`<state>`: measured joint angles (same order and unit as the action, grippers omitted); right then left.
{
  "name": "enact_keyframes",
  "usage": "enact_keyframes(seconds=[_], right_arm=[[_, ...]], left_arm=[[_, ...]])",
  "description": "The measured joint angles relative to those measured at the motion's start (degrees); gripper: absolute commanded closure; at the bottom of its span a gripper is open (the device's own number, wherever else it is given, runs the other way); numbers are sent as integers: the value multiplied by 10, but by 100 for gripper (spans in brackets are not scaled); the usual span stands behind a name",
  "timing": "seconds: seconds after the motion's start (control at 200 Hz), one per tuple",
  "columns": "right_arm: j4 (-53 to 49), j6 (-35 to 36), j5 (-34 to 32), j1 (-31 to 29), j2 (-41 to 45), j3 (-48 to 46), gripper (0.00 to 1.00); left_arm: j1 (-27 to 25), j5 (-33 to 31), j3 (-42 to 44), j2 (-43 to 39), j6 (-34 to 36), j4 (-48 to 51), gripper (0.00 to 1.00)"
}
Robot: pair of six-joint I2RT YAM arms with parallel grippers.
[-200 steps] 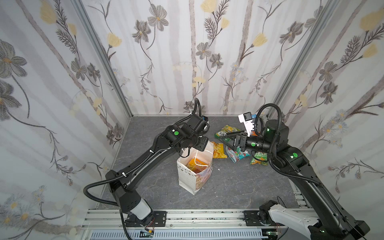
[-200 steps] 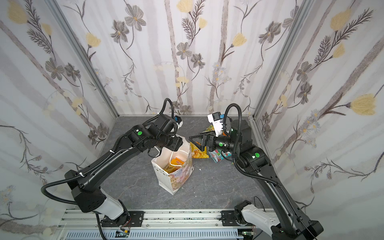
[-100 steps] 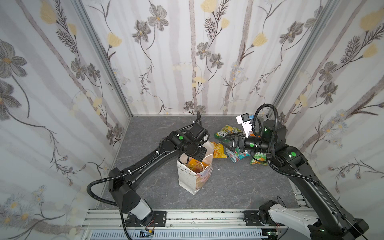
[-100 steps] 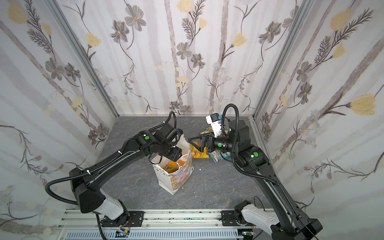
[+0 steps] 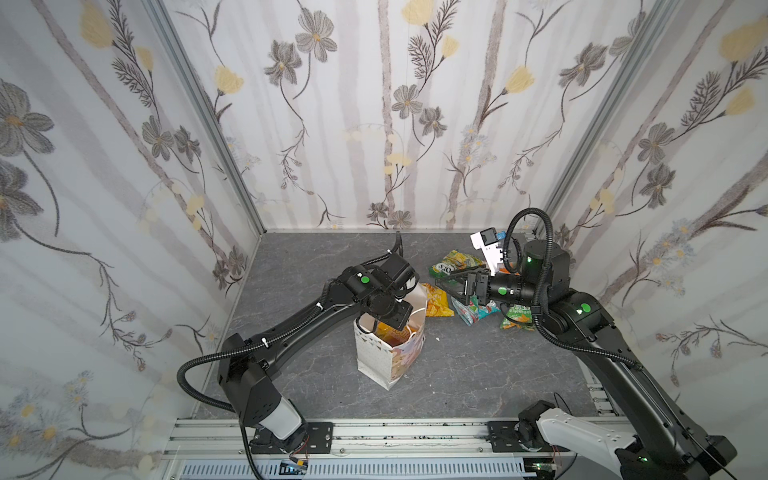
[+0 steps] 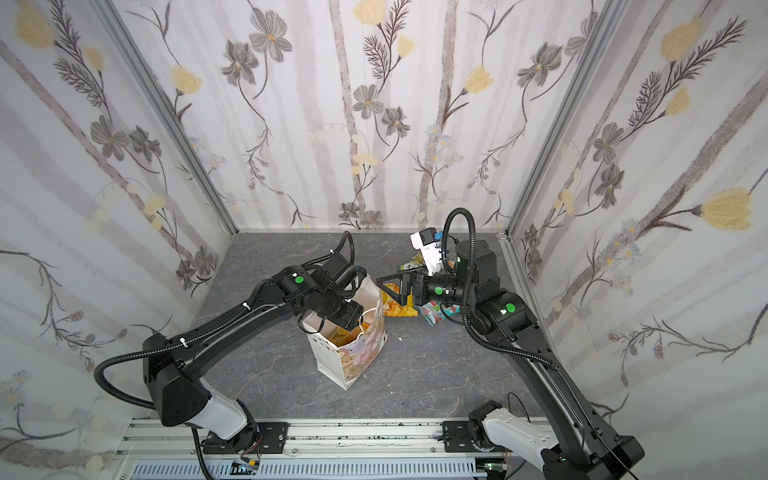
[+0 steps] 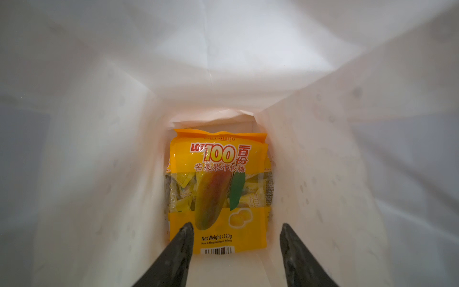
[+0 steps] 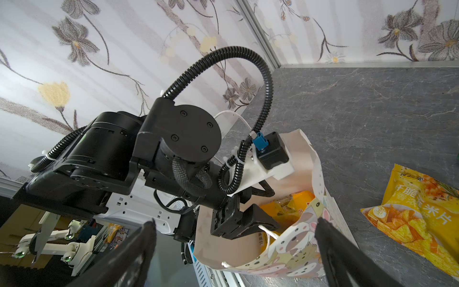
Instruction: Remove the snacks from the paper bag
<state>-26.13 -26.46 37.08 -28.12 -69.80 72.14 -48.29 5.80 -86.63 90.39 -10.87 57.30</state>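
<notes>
The white paper bag (image 5: 390, 353) (image 6: 353, 361) stands upright in mid-table, its cartoon animal face (image 8: 293, 251) turned to the right arm. My left gripper (image 7: 236, 225) (image 5: 390, 318) is lowered into the bag's mouth, jaws open and holding nothing. Below it an orange-yellow mango packet (image 7: 218, 188) lies on the bag's bottom. My right gripper (image 8: 235, 221) (image 5: 439, 282) hovers wide open and empty just right of the bag's rim. Other snacks lie on the table behind it: a yellow packet (image 5: 436, 301) (image 8: 417, 216), a green-yellow one (image 5: 455, 262), a teal one (image 5: 473, 311), a green-orange one (image 5: 517, 322).
Grey stone-look table (image 5: 457, 374) enclosed by floral walls on three sides. The aluminium rail (image 5: 374, 432) with both arm bases runs along the front edge. The left arm's wrist (image 8: 178, 139) fills the space above the bag's opening.
My left gripper has come down from above the bag's back rim into its mouth. The right gripper has barely moved and stays wide open.
</notes>
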Motion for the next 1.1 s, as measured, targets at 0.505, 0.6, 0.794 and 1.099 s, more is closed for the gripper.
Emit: enact_keyframes(seconds=[0.505,0.6,0.794,1.099], right_arm=[[-79,36,-22,-11,-12,12,1],[-93,44,-38,-12,-15,17,1],[-103,51,-50,-14,-16,19,1],[-103,51,-62,-14,-19,23,1]], left_arm=[[-4,-27,10,35,28,13,41],[-4,-28,21,37,32,12,40],[-5,-28,39,52,40,4,36],[-5,-40,92,64,50,-10,26]])
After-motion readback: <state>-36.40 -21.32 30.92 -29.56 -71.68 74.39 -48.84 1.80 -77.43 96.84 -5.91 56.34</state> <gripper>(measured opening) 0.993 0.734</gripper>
